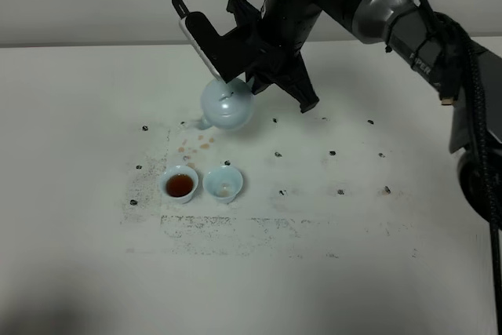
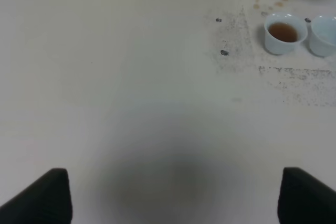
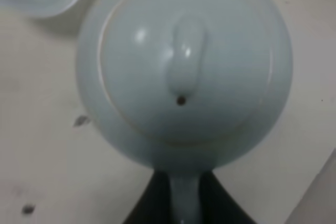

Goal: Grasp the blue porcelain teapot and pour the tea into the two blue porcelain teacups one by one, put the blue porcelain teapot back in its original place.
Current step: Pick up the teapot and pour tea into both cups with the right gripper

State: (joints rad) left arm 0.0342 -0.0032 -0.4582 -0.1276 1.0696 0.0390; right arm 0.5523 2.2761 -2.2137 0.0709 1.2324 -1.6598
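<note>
Clearly the right jaws pinch the blue porcelain teapot point(image 3: 184, 66) by its handle point(image 3: 184, 200), between them.

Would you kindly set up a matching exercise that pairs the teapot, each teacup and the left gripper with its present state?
Things:
1. blue porcelain teapot
2. left-hand teacup in the high view
3. right-hand teacup in the high view
4. left gripper

States:
a. almost empty, only a pale trace at the bottom
b. open, holding nothing
c. holds brown tea
d. gripped by its handle in the right gripper

Pairs: 1-d, 2-c, 3-a, 4-b
</note>
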